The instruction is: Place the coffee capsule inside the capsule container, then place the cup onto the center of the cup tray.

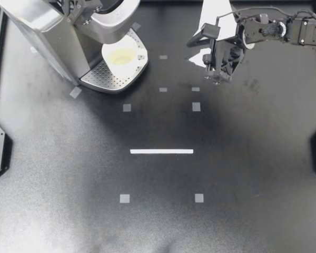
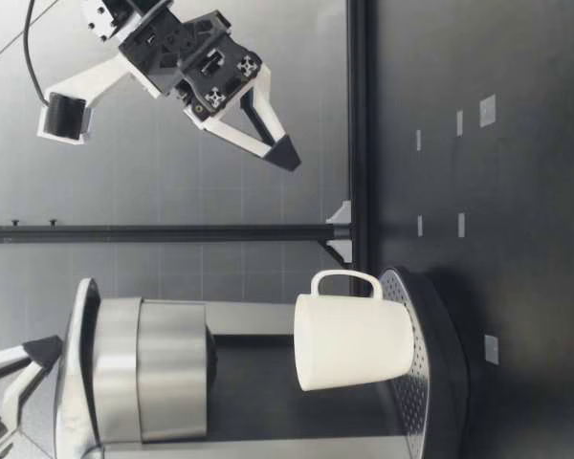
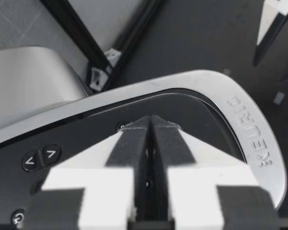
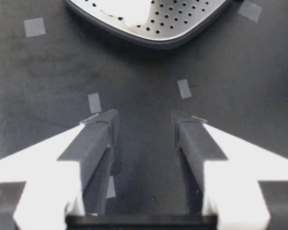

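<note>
A white cup [image 1: 124,55] stands upright on the perforated drip tray [image 1: 102,79] of the silver coffee machine [image 1: 47,31] at the back left; its handle shows in the low view, cup [image 2: 354,339]. No capsule is visible. My left gripper [image 1: 79,11] is over the machine's top; in the left wrist view it [image 3: 151,125] is shut, with nothing between its fingers, just above the dark lid panel [image 3: 192,110]. My right gripper [image 1: 214,75] hangs open and empty above the table, right of the cup, with the tray [image 4: 182,24] ahead of the gripper [image 4: 144,122].
A white tape line [image 1: 161,151] lies mid-table, with small grey tape squares [image 1: 196,106] around it. A black frame rail [image 2: 359,124] borders the back edge. Black arm bases sit at both side edges.
</note>
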Tool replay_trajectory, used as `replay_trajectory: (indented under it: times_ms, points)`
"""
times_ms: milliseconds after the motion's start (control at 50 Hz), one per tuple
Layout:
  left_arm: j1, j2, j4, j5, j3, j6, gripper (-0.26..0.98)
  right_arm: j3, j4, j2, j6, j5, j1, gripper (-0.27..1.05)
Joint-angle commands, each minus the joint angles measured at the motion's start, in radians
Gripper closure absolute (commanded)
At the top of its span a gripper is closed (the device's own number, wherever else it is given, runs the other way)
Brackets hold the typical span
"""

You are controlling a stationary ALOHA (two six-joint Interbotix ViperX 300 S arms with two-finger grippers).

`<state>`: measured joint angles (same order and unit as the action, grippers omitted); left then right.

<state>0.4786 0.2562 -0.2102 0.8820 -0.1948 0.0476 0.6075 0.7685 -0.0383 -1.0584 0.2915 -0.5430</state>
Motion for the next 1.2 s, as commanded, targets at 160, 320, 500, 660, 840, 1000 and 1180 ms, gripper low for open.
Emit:
replay_trajectory:
  times_ms: [160, 320, 500, 660, 840, 1000, 1180]
  points:
    - [0.005, -0.018, 0.000, 0.018, -0.002, 0.005, 0.63, -0.014, 0.003, -0.009, 0.002, -0.006, -0.005, 0.30]
    - [0.005, 0.060, -0.011, -0.172, -0.037, -0.011, 0.63, -0.012, 0.005, -0.014, 0.002, -0.008, -0.005, 0.30]
    - [0.005, 0.140, -0.009, -0.400, -0.137, -0.017, 0.63, -0.012, 0.012, -0.035, 0.003, -0.008, -0.005, 0.30]
    - [-0.025, 0.212, -0.006, -0.597, -0.232, -0.017, 0.63, -0.003, 0.046, -0.077, 0.002, -0.008, 0.018, 0.30]
    - [-0.146, 0.264, -0.009, -0.719, -0.299, -0.017, 0.63, 0.017, 0.120, -0.130, 0.005, -0.031, 0.061, 0.31]
    - [-0.239, 0.282, -0.009, -0.808, -0.376, -0.011, 0.63, 0.038, 0.192, -0.206, 0.003, -0.074, 0.138, 0.36]
    - [-0.284, 0.293, -0.005, -0.954, -0.466, 0.008, 0.63, 0.066, 0.232, -0.264, 0.005, -0.167, 0.239, 0.43]
